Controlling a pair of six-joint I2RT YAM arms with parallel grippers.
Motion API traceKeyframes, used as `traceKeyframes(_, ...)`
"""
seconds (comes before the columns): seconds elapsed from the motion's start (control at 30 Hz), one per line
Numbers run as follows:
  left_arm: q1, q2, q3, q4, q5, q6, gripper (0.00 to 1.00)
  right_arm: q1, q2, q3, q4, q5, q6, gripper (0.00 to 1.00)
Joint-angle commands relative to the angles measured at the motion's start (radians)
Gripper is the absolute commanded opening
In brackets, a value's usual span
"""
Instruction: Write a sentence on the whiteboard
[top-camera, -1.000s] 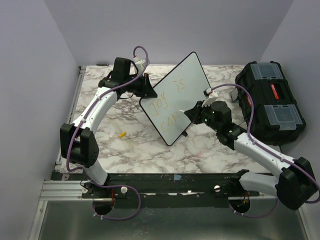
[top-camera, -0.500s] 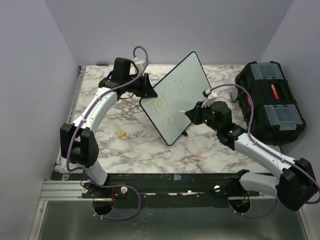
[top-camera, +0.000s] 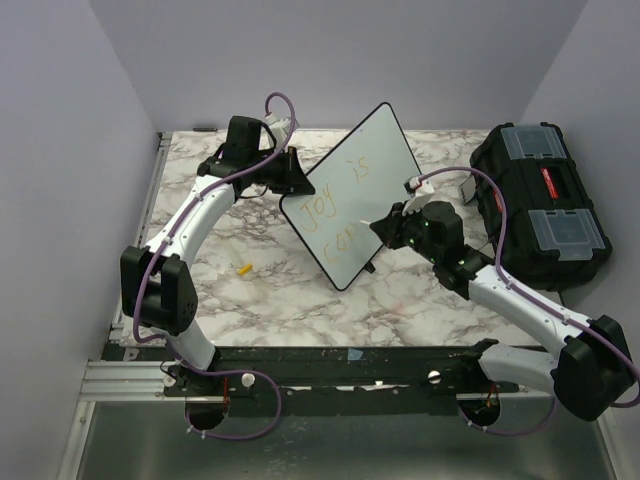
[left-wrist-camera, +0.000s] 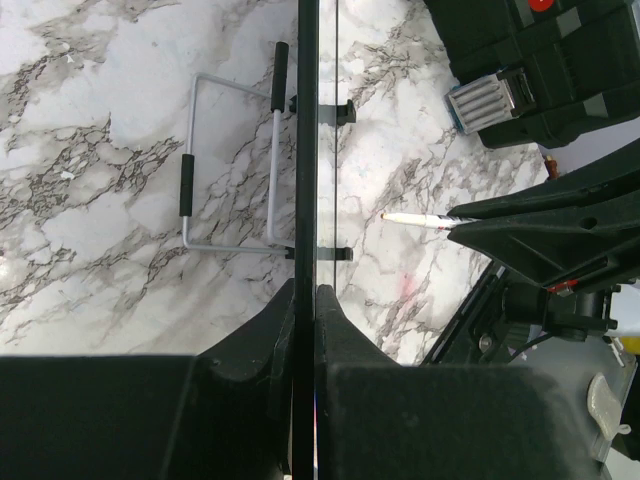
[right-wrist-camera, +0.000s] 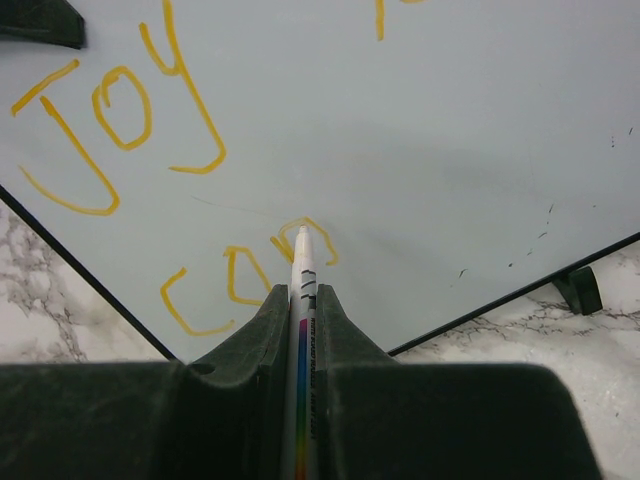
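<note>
Left end effector (left-wrist-camera: 305, 295) is clamped on the tilted whiteboard's (top-camera: 350, 190) edge on the tabletop (top-camera: 270, 290), right end effector (right-wrist-camera: 300, 295) grips the marker (right-wrist-camera: 300, 255) at the sentence's (right-wrist-camera: 205, 165) "con", so light, steady pressure probably gets clean strokes.

2 white arms (top-camera: 195, 215) w/ blk joints (top-camera: 160, 290), purple cables (top-camera: 499, 232)
</note>
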Motion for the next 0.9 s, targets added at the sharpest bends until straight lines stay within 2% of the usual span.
traceKeyframes(0.0,-0.009,-0.001,-0.021,0.01,-0.013,0.047,0.0,-0.009,0.006,0.037,-0.016,-0.008,-0.014,0.01)
traceKeyframes(0.87,-0.011,-0.007,-0.021,-0.028,-0.012,0.078,0.0,-0.009,0.043,0.059,0.002,-0.029,-0.012,0.01)
